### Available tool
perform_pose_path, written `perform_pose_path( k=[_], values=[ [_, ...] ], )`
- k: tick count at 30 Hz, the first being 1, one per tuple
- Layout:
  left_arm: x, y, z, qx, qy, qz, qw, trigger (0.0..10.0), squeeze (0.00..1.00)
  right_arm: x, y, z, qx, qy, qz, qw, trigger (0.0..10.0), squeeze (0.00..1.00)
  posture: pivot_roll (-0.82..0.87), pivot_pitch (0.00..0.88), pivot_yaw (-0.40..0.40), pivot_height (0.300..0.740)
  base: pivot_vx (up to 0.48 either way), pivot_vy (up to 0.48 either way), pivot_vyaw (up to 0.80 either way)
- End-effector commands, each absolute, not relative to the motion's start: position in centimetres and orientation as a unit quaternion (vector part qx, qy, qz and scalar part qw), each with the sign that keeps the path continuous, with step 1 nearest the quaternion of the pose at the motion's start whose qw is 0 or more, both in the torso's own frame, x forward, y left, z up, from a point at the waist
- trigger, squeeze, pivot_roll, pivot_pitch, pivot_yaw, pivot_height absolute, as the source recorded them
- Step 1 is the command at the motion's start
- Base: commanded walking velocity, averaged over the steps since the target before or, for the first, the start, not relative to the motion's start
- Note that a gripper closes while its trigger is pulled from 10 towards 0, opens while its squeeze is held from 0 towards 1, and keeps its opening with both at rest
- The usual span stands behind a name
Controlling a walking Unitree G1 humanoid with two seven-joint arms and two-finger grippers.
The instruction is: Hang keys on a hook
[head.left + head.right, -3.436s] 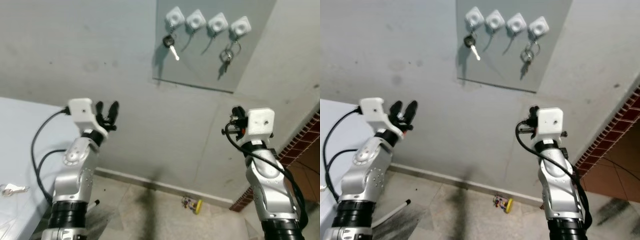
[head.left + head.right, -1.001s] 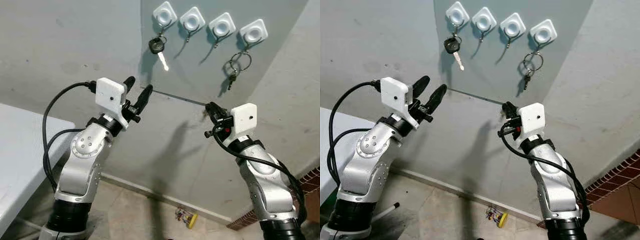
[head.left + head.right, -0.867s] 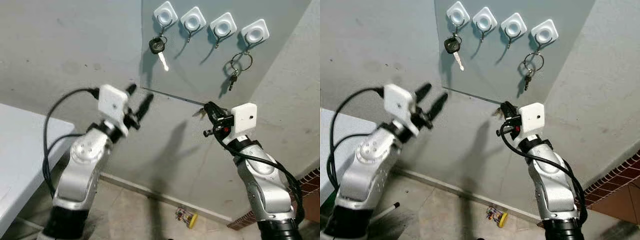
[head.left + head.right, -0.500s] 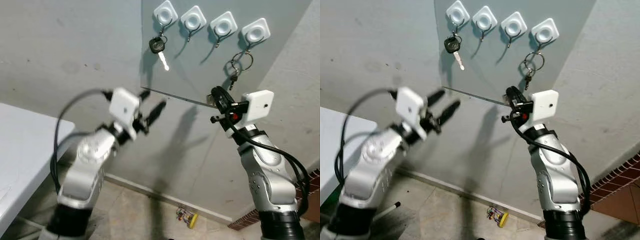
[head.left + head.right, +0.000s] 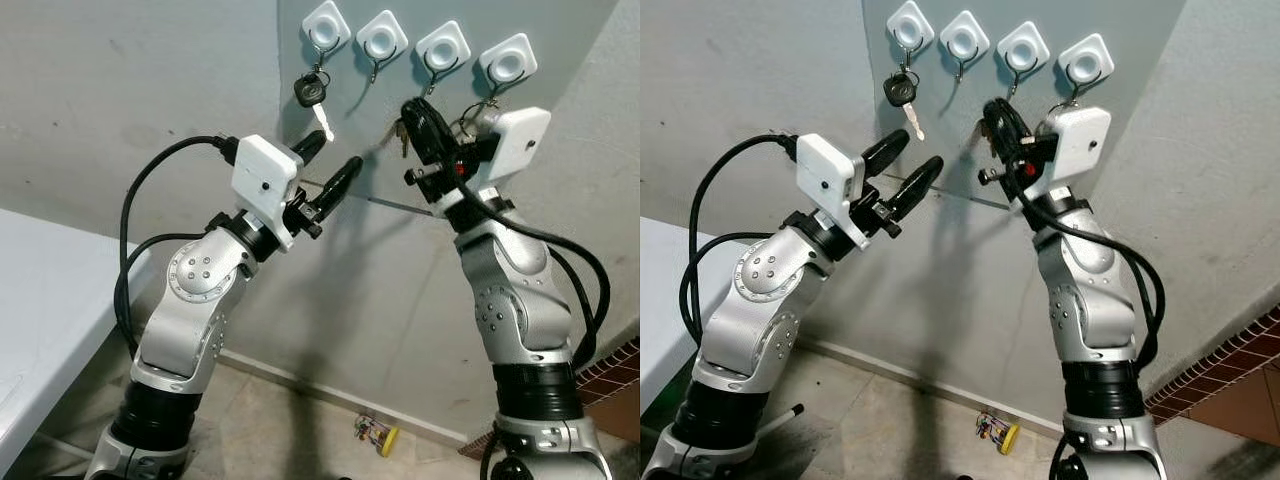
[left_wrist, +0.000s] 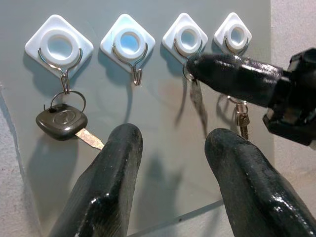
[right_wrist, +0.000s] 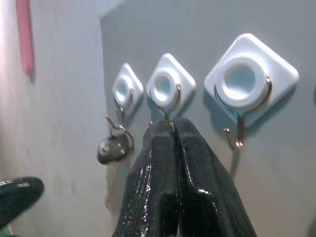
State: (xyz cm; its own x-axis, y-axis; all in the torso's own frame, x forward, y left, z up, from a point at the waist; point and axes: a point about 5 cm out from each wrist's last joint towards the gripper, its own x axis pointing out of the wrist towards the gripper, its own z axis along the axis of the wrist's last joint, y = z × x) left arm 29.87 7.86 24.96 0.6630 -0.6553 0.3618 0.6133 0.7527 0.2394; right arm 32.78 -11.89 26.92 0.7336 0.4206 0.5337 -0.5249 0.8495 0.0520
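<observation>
**Right wrist view: key brought up to the third hook**

Right wrist view shows the right gripper [image 7: 173,129] with fingers pressed together just below a hook; in the left wrist view a thin key [image 6: 199,102] hangs from those fingertips beside the third hook [image 6: 186,42] of the grey board [image 6: 158,163], so the gripper is clenched on the key.

Relative to that third hook: the first hook along the row carries a black-headed key [image 5: 311,92]; the next one is bare; the far one on the other side holds a key ring [image 6: 240,116]. The left gripper [image 5: 330,170] hovers below the board, fingers spread and holding nothing.

Risks, as I judge them: the ring may miss the hook's small upturned tip and slide off when released, dropping the key to the floor; the closed fingers hide the ring, so alignment is hard to confirm; a push too hard could knock the neighbouring ring.
</observation>
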Motion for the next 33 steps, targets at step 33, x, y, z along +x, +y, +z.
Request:
perform_pose_path(
  k=[33],
  values=[
    [28.8, 7.5, 27.5, 0.037, -0.253, -0.372, 0.893, 10.0, 0.00, 30.6, -12.5, 27.3, 0.263, -0.281, 0.280, 0.880, 10.0, 0.00, 0.00, 0.083, -0.037, 0.740, 0.000, 0.000, 0.00]
  ],
)
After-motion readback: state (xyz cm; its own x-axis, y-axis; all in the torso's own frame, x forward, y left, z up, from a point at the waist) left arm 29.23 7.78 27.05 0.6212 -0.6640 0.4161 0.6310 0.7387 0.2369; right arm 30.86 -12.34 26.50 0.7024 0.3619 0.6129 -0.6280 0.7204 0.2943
